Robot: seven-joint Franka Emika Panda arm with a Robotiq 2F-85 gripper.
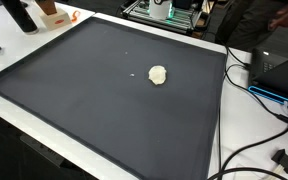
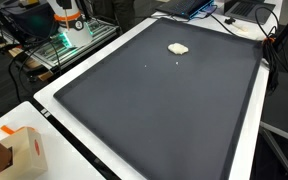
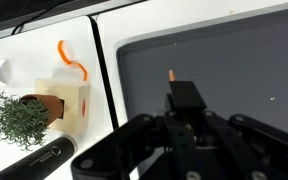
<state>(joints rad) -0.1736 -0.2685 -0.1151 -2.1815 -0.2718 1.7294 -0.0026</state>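
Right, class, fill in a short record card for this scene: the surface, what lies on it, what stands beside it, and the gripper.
surface: dark mat on a white table
on the mat: one pale lump, apart from everything else
beside the mat: cardboard box with an orange loop; potted plant on top of the box
gripper: gripper shows only in the wrist view, over the mat near the box; nearly shut
unclear: small orange tip just ahead of the gripper, too small to identify
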